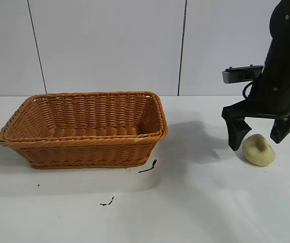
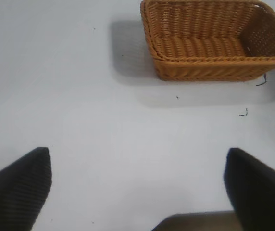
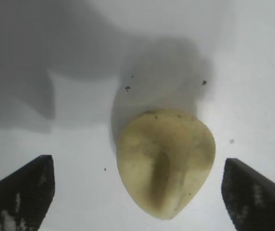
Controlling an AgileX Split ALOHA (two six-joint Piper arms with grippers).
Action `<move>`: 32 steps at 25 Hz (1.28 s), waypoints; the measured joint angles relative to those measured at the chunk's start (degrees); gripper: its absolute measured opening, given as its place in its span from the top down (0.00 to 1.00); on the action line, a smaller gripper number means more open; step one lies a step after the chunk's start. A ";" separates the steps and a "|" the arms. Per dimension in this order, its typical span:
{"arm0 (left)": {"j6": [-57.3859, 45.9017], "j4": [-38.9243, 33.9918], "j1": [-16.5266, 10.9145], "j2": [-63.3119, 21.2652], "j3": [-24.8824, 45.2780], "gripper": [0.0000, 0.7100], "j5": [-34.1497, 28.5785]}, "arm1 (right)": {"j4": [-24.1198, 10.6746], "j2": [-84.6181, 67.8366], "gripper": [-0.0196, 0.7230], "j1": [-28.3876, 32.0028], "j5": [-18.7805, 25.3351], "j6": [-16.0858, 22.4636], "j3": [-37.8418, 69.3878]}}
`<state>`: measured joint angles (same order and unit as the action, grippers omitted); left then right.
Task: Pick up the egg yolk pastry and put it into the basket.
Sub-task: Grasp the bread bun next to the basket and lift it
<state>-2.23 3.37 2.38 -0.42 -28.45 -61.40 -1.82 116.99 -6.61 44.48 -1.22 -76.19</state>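
Bench [image 1: 195, 212]: basket [image 1: 84, 129] at the exterior view's left, egg yolk pastry [image 1: 259, 150] well apart at the right, both resting on the bench. Right gripper [image 1: 262, 135] directly over the pastry, one finger on either side. Left gripper [image 2: 137, 187] above bare bench, facing the basket from a distance.

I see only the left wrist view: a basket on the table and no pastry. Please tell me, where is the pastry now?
Observer: The pastry lies on the table, to the right of the basket in the exterior view, well apart from it.
Operator: Is the right gripper near it?
Observer: Yes. The right gripper hangs directly over it, pointing down.
Operator: Has it gripped the pastry?
Observer: No. In the right wrist view its fingers stand wide open on both sides, clear of the pastry.
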 joint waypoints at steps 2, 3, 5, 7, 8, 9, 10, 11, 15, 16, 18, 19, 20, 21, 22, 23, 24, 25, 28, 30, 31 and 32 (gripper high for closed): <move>0.00 0.00 0.00 0.00 0.00 0.02 0.00 | 0.18 0.00 0.09 1.08 -0.40 0.80 0.00; 0.00 0.00 0.00 0.00 0.00 0.02 0.00 | 0.39 0.00 0.09 1.82 -0.78 0.80 0.00; 0.00 0.00 0.00 0.00 0.00 0.02 0.00 | 0.70 0.02 0.09 2.97 -1.18 0.75 0.00; 0.00 0.00 0.00 0.00 0.00 0.02 0.00 | 0.82 0.02 0.09 3.41 -1.57 0.55 0.00; 0.00 0.00 0.00 0.00 0.00 0.02 0.00 | 1.10 0.02 0.09 3.41 -1.94 0.33 0.00; 0.00 0.00 0.00 0.00 0.00 0.02 0.00 | 1.47 0.02 0.09 3.35 -2.36 0.27 0.00; 0.00 0.00 0.00 0.00 0.00 0.02 0.00 | 1.82 0.02 0.09 3.34 -2.76 0.00 0.00; 0.00 0.00 0.00 0.00 0.00 0.02 0.00 | 2.75 0.02 0.09 3.34 -2.98 -0.39 0.00; 0.00 0.00 0.00 0.00 0.00 0.02 0.00 | 4.34 0.65 0.09 3.34 -3.32 -0.74 0.00; 0.00 0.00 0.00 0.00 0.00 0.02 0.00 | 4.40 1.16 0.09 3.34 -3.32 -0.92 0.00; 0.00 0.00 0.00 0.00 0.00 0.02 0.00 | 4.40 2.45 0.09 3.34 -2.96 -1.12 0.00; 0.00 0.00 0.00 0.00 0.00 0.02 0.00 | 4.40 2.99 0.09 3.34 -2.89 -1.18 0.00; 0.00 0.00 0.00 0.00 0.00 0.02 0.00 | 4.40 3.50 0.09 3.34 -2.89 -1.17 0.00; 0.00 0.00 0.00 0.00 0.00 0.02 0.00 | 4.40 3.91 0.09 3.34 -2.89 -1.17 0.00; 0.00 0.00 0.00 0.00 0.00 0.02 0.00 | 4.34 4.17 0.09 3.34 -2.95 -1.17 0.00; 0.00 0.00 0.00 0.00 0.00 0.02 0.00 | 4.34 4.33 0.09 3.34 -2.95 -1.17 0.00; 0.00 0.00 0.00 0.00 0.00 0.02 0.00 | 4.34 4.39 0.09 3.34 -2.95 -1.17 0.00; 0.00 0.00 0.00 0.00 0.00 0.02 0.00 | 4.34 4.39 0.10 3.34 -2.95 -1.17 0.00; 0.00 0.00 0.00 0.00 0.00 0.02 0.00 | 4.29 4.39 0.20 3.34 -3.00 -1.17 0.00; 0.00 0.00 0.00 0.00 0.00 0.02 0.00 | 4.29 4.44 0.32 3.34 -2.72 -1.17 0.00; 0.00 0.00 0.00 0.00 0.00 0.02 0.00 | 4.23 4.44 0.38 3.34 -2.52 -1.17 0.00; 0.00 0.00 0.00 0.00 0.00 0.02 0.00 | 4.23 4.44 0.46 3.34 -2.35 -1.17 0.00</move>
<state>-2.23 3.37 2.38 -0.42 -28.45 -61.40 2.41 121.42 -3.27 42.14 -2.39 -76.19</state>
